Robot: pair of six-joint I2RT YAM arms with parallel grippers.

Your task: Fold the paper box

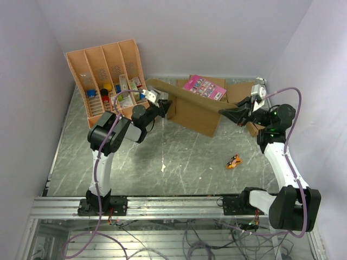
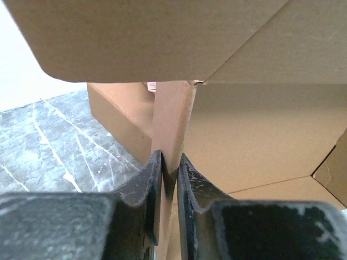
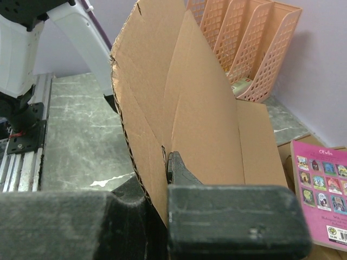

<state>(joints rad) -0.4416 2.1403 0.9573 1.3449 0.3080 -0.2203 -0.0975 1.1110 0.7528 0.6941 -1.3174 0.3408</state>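
The paper box point(image 1: 196, 115) is plain brown corrugated cardboard, half folded, at the far middle of the desk point(image 1: 179, 162); its base rests on the desk with a low wall facing the near side; one long panel stands raised, slanting across it from left to right; further flaps lie spread at the far right.

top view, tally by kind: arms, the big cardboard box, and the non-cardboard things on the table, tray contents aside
arms: 2
paper box: 1
compartment tray: 1
pink book: 1
small orange object: 1
total: 6
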